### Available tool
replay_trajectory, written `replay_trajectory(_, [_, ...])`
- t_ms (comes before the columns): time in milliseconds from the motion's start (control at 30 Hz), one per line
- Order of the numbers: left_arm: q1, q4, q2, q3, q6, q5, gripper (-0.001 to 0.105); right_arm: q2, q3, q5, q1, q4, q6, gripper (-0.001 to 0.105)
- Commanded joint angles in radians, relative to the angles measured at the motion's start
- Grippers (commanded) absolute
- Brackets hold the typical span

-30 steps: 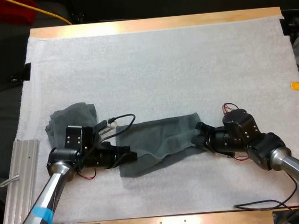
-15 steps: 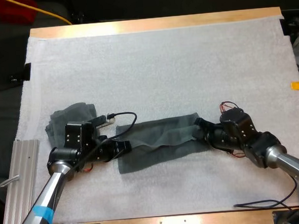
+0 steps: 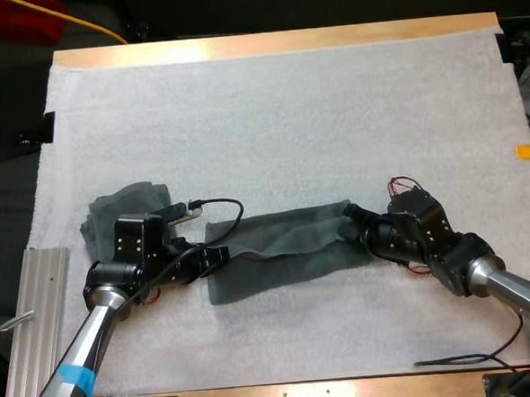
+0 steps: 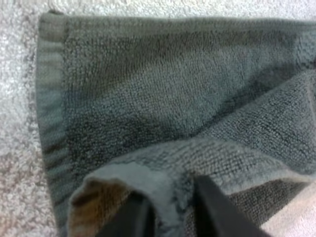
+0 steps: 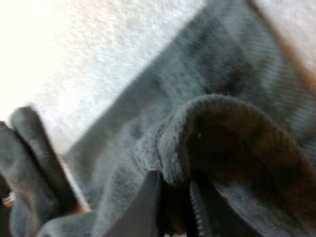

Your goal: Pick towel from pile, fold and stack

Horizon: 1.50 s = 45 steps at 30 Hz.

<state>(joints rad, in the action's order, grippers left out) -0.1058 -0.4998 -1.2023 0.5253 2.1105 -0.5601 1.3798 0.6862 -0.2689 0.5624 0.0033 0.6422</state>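
Mid-fold: one towel is held at both ends, and the fold and the stacking are not yet done.

The towel [image 3: 282, 249] lies drawn out lengthwise on the near half of the white mat [image 3: 287, 116], between the two arms, with one layer partly doubled over another. At its left end the left gripper [image 3: 216, 255] has its jaws clamped on a raised edge; the left wrist view shows that pinched fold [image 4: 170, 197] above a flat layer with its hem on the mat. At the other end the right gripper [image 3: 352, 222] is likewise clamped on a bunched corner [image 5: 173, 195]. So the pick looks complete and the fold begun, I judge. A stack of folded towels waits just behind the left arm. The wooden table [image 3: 273, 43] frames the mat.
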Motion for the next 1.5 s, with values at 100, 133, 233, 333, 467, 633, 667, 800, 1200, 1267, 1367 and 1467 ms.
replay_trajectory(100, [-0.001, 0.029, 0.001, 0.004, 0.002, 0.01, 0.049, 0.003, 0.006, 0.011, -0.004, -0.064, 0.0, 0.003])
replay_trajectory(133, [-0.001, 0.034, 0.001, 0.004, 0.002, 0.007, 0.055, 0.003, 0.006, 0.011, -0.004, -0.071, 0.0, 0.004])
replay_trajectory(233, [-0.001, 0.049, 0.001, 0.004, 0.002, -0.002, 0.07, 0.003, 0.006, 0.011, -0.004, -0.082, 0.0, 0.019])
replay_trajectory(333, [-0.001, 0.064, 0.001, 0.004, 0.002, -0.027, 0.069, 0.003, 0.006, 0.022, -0.004, -0.082, 0.0, 0.041])
replay_trajectory(467, [-0.001, 0.083, 0.001, 0.004, 0.002, -0.062, 0.069, 0.003, 0.006, 0.034, -0.004, -0.087, 0.0, 0.066])
replay_trajectory(633, [-0.001, 0.085, 0.001, 0.004, 0.002, -0.119, 0.069, 0.003, 0.006, 0.024, -0.004, -0.121, 0.031, 0.069])
replay_trajectory(667, [-0.001, 0.085, 0.001, 0.004, 0.002, -0.145, 0.069, 0.003, 0.006, 0.017, -0.004, -0.131, 0.052, 0.069])
replay_trajectory(800, [-0.001, 0.08, 0.013, 0.004, 0.002, -0.216, 0.068, 0.002, 0.006, -0.018, -0.004, -0.149, 0.126, 0.069])
replay_trajectory(1200, [-0.001, 0.026, 0.267, 0.004, 0.0, -0.217, 0.068, -0.083, 0.006, -0.027, -0.004, 0.006, 0.321, 0.069])
replay_trajectory(1267, [-0.001, -0.002, 0.319, 0.004, 0.0, -0.217, 0.068, -0.109, 0.006, -0.015, -0.004, 0.077, 0.365, 0.069])
replay_trajectory(1367, [-0.001, -0.053, 0.394, 0.004, 0.0, -0.217, 0.068, -0.147, 0.006, 0.002, -0.004, 0.161, 0.413, 0.069])
replay_trajectory(1467, [-0.001, -0.104, 0.454, 0.004, 0.0, -0.217, 0.068, -0.19, 0.006, 0.003, -0.004, 0.223, 0.454, 0.069])
